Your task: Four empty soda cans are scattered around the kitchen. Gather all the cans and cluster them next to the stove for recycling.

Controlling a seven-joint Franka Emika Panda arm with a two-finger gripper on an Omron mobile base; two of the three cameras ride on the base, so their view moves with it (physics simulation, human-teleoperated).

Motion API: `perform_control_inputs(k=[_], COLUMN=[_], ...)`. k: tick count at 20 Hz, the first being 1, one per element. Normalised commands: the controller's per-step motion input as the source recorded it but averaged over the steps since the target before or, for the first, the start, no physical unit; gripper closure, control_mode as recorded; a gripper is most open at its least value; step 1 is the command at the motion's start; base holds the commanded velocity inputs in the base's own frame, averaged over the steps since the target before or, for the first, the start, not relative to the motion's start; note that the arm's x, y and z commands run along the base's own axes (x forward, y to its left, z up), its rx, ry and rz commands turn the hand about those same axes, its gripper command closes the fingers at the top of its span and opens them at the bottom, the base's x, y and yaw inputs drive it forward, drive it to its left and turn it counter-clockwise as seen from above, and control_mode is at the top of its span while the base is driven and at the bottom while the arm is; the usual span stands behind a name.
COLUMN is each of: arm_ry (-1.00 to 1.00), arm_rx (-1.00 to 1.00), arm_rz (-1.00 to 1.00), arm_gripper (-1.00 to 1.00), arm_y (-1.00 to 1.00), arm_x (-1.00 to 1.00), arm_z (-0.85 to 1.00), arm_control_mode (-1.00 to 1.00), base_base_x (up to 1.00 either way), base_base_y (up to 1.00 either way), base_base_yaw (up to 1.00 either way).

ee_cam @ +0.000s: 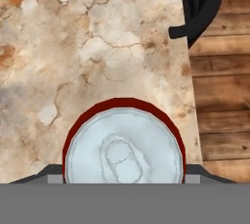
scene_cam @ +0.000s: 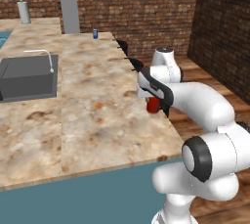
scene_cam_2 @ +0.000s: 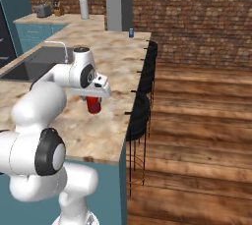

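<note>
- Closest to you, the red soda can (ee_cam: 124, 142) shows its silver top with pull tab, upright, near the worktop (scene_cam: 93, 115) edge.
- Your pincer (scene_cam_2: 93, 102) grips this can.
- Farther off, you see a blue can (scene_cam: 95, 33) by the grey pillar (scene_cam: 68, 3).

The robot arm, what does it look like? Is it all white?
Mostly. The arm is made of fat, rounded, glossy white pieces, with dark grey-black rings at the joints. The hand at its end is a white block with black trim. No loose cables or writing show.
</note>
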Motion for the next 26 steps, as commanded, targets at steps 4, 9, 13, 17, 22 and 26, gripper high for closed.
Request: perform_control_inputs(k=[4, 9, 13, 17, 22, 26], arm_ry=[-0.04, -0.01, -0.01, 0.00, 0.00, 0.00], arm_rx=[0.00, 0.00, 0.00, 0.00, 0.00, 0.00], arm_rz=[0.00, 0.00, 0.00, 0.00, 0.00, 0.00], arm_gripper=[1.00, 1.00, 1.00, 1.00, 1.00, 1.00], arm_y=[-0.12, 0.00, 0.00, 0.00, 0.00, 0.00], arm_x=[-0.50, -0.46, -0.58, -0.52, -0.44, -0.54], arm_z=[0.06, 0.24, 0.24, 0.32, 0.43, 0.24], arm_control_mode=[-1.00, -1.00, -1.00, -1.00, -1.00, -1.00], base_base_x=[0.00, 0.00, 0.00, 0.00, 0.00, 0.00], base_base_y=[0.00, 0.00, 0.00, 0.00, 0.00, 0.00], base_base_yaw=[0.00, 0.00, 0.00, 0.00, 0.00, 0.00])
